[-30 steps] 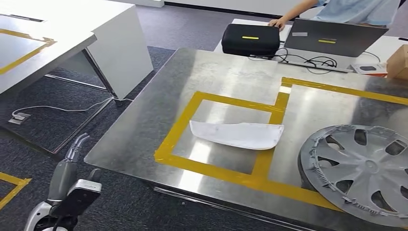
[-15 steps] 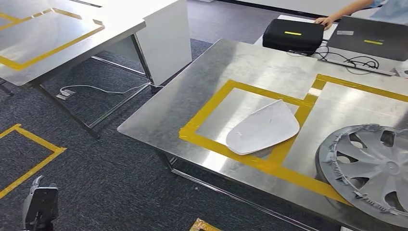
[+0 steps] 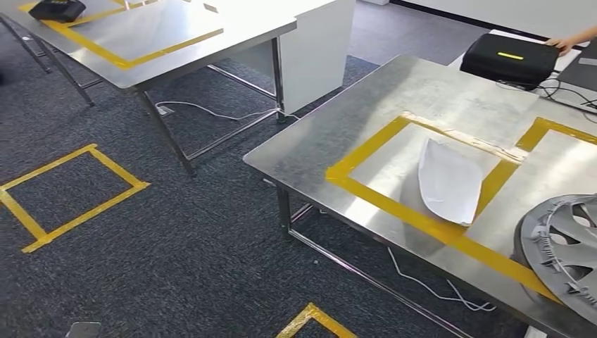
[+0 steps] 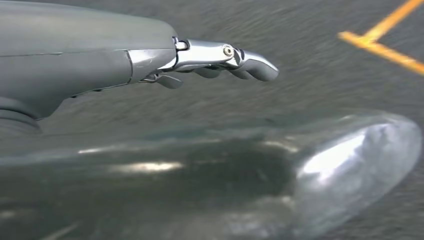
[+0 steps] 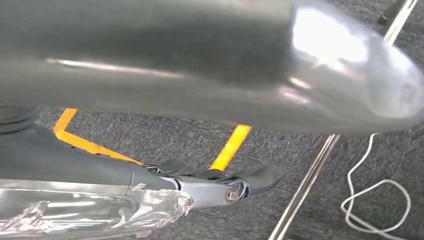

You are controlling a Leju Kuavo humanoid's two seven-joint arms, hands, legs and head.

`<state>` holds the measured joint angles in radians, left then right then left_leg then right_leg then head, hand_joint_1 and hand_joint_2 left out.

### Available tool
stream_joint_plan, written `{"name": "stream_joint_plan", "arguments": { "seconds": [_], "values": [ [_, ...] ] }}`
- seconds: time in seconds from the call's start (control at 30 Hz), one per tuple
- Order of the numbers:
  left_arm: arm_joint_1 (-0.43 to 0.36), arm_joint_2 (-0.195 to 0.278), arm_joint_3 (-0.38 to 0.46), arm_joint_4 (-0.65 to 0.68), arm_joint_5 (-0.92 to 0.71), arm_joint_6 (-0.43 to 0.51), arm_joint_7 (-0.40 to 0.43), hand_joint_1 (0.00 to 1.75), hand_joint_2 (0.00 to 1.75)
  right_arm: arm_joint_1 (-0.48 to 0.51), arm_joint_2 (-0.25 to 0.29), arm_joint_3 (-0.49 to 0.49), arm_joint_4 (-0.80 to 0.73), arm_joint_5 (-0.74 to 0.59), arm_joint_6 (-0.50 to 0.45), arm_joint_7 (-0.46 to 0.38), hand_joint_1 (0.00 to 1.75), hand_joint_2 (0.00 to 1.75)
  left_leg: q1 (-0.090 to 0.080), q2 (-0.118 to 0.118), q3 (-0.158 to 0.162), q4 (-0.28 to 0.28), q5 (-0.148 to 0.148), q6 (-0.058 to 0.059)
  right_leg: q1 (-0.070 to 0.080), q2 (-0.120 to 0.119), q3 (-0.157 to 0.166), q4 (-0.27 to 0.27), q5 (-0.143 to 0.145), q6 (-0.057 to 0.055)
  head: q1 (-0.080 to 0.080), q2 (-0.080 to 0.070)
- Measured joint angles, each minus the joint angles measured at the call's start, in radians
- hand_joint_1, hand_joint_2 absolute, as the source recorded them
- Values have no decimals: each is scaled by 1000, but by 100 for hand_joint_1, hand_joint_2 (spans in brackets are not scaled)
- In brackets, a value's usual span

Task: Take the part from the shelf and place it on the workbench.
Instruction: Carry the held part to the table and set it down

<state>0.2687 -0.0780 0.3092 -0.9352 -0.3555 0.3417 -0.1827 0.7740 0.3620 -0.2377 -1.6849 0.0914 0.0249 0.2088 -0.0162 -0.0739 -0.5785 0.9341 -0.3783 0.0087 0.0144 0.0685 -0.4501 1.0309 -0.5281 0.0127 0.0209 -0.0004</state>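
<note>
Here, your head view gives you one white part (image 3: 449, 181) lying flat on the steel desk (image 3: 366, 105), half inside a yellow tape square and half across its tape edge, with one grey wheel cover (image 3: 563, 246) near it at the desk's edge and one black case (image 3: 508, 60) at the far end. Your wrist views add what it lacks: the left robot hand (image 4: 220, 60) and right robot hand (image 5: 220, 185) each hang over dark carpet, fingers loosely extended, holding nothing.
</note>
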Motion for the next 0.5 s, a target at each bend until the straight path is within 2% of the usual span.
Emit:
{"name": "stream_joint_plan", "arguments": {
  "seconds": [0.03,0.07,0.13,0.17,0.2,0.23,0.27,0.3,0.33,0.37,0.4,0.43,0.47,0.5],
  "values": [
    [0,-6,6,3,-3,-8,1,0,0,0,0,0,-3,0,-1,-2,0,0,0,-13,-8,2,10,-3,0,21,35,-59,-7,-3,0,0],
    [1,-11,12,4,-5,-21,3,0,0,0,0,1,-6,-1,-4,-5,0,0,0,-26,-13,3,20,-8,0,33,53,-92,-17,-5,0,0],
    [6,-23,31,4,-6,-56,9,0,0,1,0,0,-13,-2,-10,-15,0,0,1,-46,-23,2,37,-19,1,9,46,-99,-10,-12,3,0],
    [10,-30,42,4,-6,-75,12,0,0,1,0,-1,-18,-2,-13,-20,0,0,2,-38,-31,12,25,-22,-1,-6,37,-99,-1,-18,2,0],
    [14,-36,50,4,-7,-89,15,0,0,1,0,-2,-23,-2,-14,-25,0,0,2,-18,-43,37,-7,-26,-2,-22,27,-100,10,-25,0,0],
    [16,-42,56,4,-9,-99,17,0,0,2,0,-4,-27,-2,-15,-28,0,0,4,10,-59,82,-59,-29,-4,-38,15,-101,21,-29,-2,0],
    [16,-49,60,4,-11,-104,18,0,0,4,0,-6,-30,-2,-16,-30,0,0,6,37,-77,145,-121,-35,-4,-54,1,-101,32,-30,-3,0],
    [15,-54,62,4,-13,-107,18,0,0,6,0,-8,-32,-2,-16,-31,0,0,10,51,-93,215,-169,-42,-3,-73,-13,-100,42,-30,-4,0],
    [13,-58,64,4,-15,-108,18,0,0,6,0,-10,-32,-2,-16,-32,0,0,16,58,-100,276,-191,-49,-3,-91,-29,-99,53,-28,-4,0],
    [13,-62,67,4,-19,-112,18,0,0,6,0,-12,-33,-3,-15,-34,0,0,22,61,-96,314,-186,-55,-4,-110,-45,-97,63,-26,-4,0],
    [15,-64,69,4,-29,-117,18,0,0,5,0,-14,-33,-3,-14,-37,0,0,28,64,-77,320,-161,-61,-4,-126,-61,-93,72,-22,-4,0],
    [17,-67,71,4,-42,-122,18,0,0,5,0,-16,-33,-4,-11,-41,0,0,34,72,-40,290,-130,-67,-4,-140,-77,-87,80,-18,-4,0],
    [19,-73,71,4,-57,-127,17,0,0,4,0,-18,-34,-4,-7,-46,0,0,39,91,17,228,-114,-72,-5,-153,-91,-78,87,-12,-4,0],
    [20,-79,71,4,-71,-127,16,0,0,3,0,-21,-36,-5,-2,-51,0,0,41,113,82,145,-112,-75,-5,-165,-105,-65,91,-6,-4,0]
  ]
}}
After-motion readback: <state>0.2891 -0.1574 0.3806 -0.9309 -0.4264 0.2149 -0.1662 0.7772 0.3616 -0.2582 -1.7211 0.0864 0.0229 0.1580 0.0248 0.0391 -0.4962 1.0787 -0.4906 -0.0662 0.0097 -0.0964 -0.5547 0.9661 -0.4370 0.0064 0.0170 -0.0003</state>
